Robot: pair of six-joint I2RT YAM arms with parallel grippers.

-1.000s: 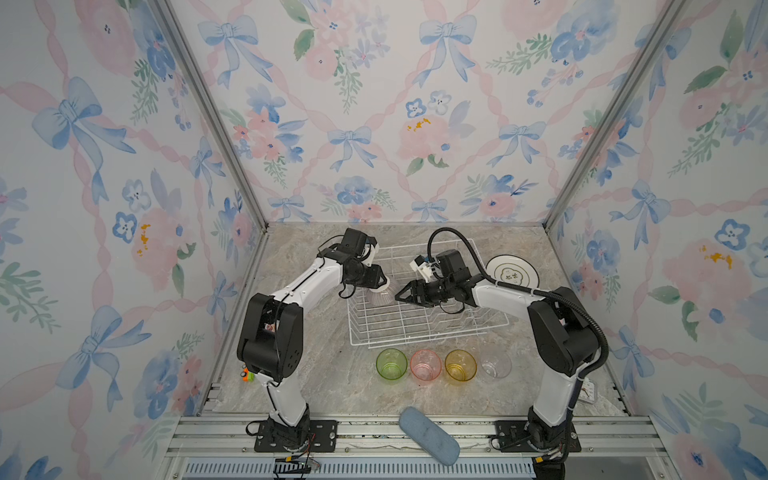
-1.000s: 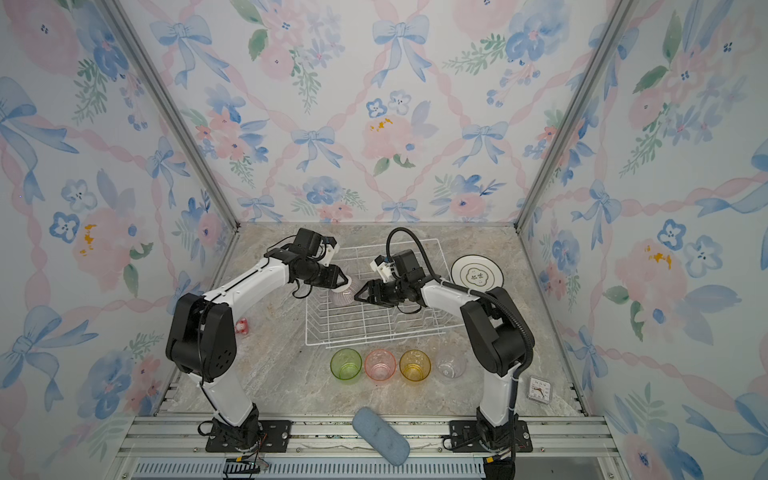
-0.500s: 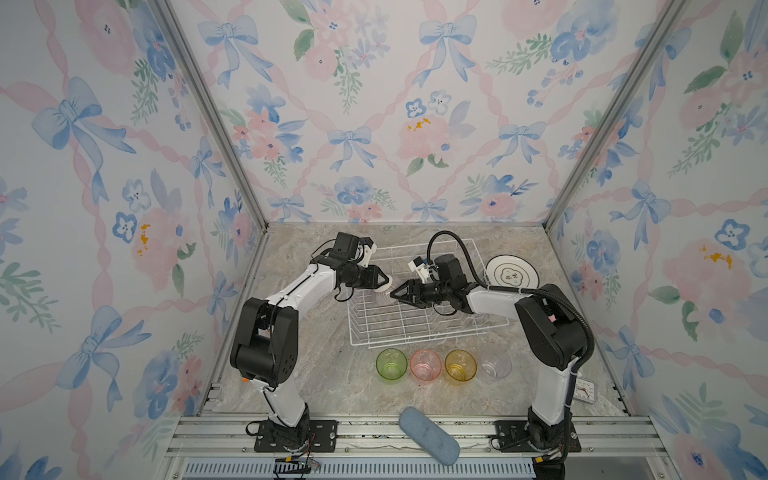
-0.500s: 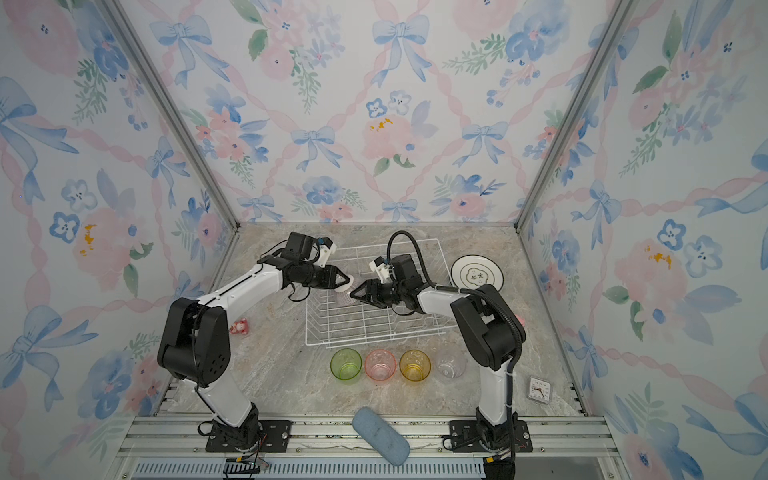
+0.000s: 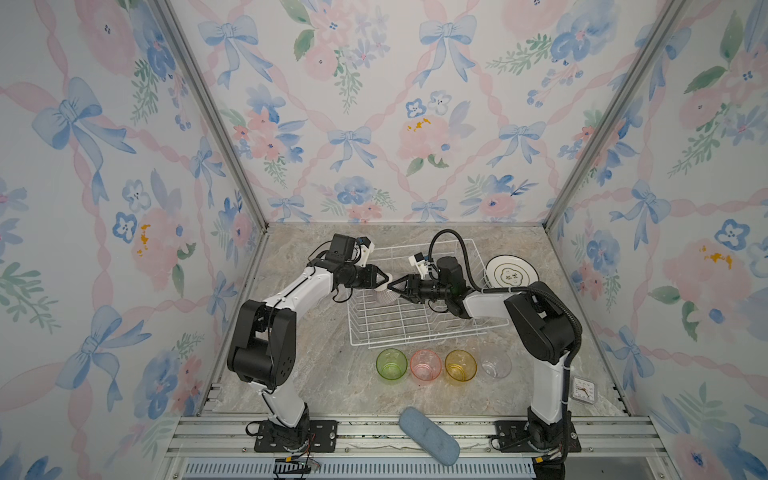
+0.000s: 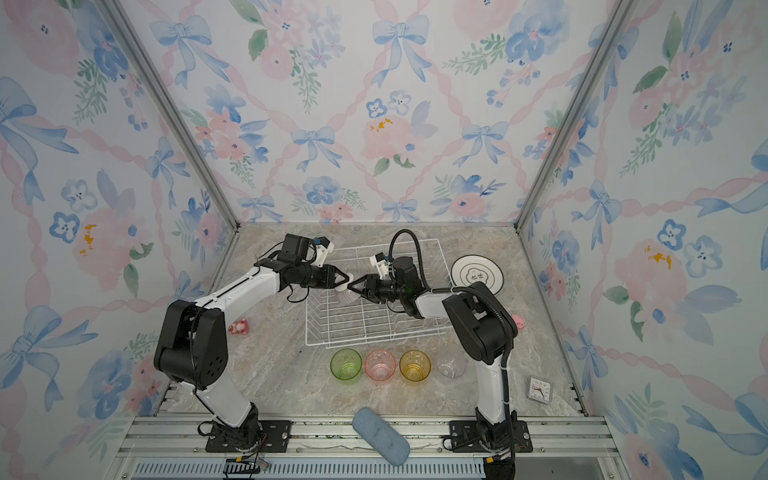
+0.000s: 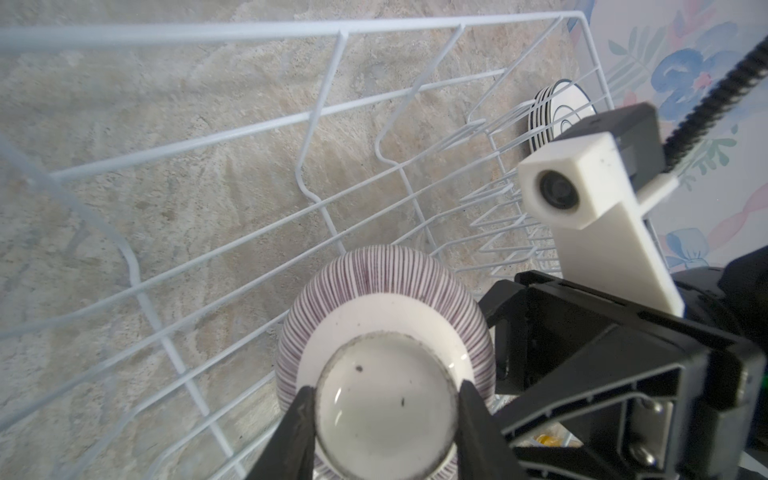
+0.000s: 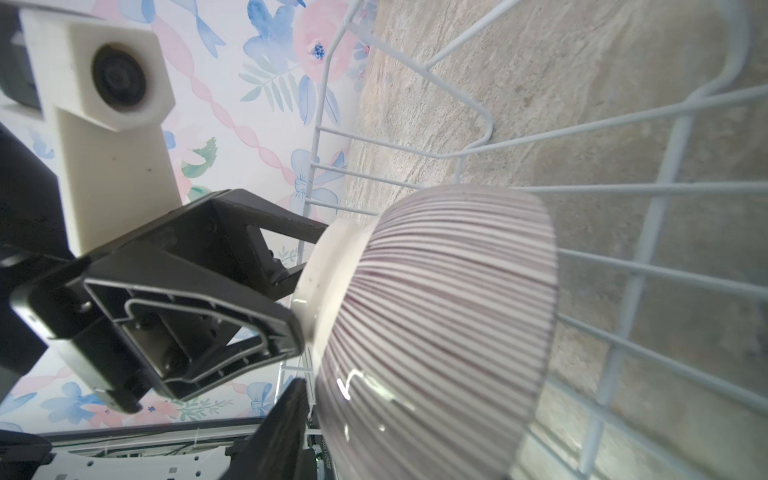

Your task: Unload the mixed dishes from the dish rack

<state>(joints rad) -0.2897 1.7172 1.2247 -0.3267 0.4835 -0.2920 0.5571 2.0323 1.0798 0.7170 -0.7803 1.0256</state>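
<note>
The striped ribbed bowl [image 7: 386, 299] [image 8: 449, 291] hangs on its side over the left end of the white wire dish rack [image 5: 415, 343] [image 6: 374, 343]. My left gripper [image 7: 387, 390] [image 5: 384, 283] is shut on the bowl's white foot ring. My right gripper [image 5: 393, 286] [image 6: 354, 286] meets it from the other side. One of its fingers [image 8: 291, 415] lies along the bowl's wall; the other is hidden behind the bowl. A stack of dark-rimmed plates [image 5: 512, 272] lies right of the rack. Green [image 5: 391, 365], pink [image 5: 425, 365], yellow [image 5: 460, 365] and clear [image 5: 496, 365] tumblers stand in front of it.
A blue oblong pad [image 5: 429, 434] lies on the front rail. A small square clock [image 5: 583, 390] sits at the front right. A pink toy [image 6: 239, 327] lies left of the rack, and another pink object [image 6: 517, 321] sits behind the right arm.
The right gripper has slid left up to the bowl and its jaws have narrowed. The left gripper has kept its hold and tilted slightly, with its fingertips about in place.
</note>
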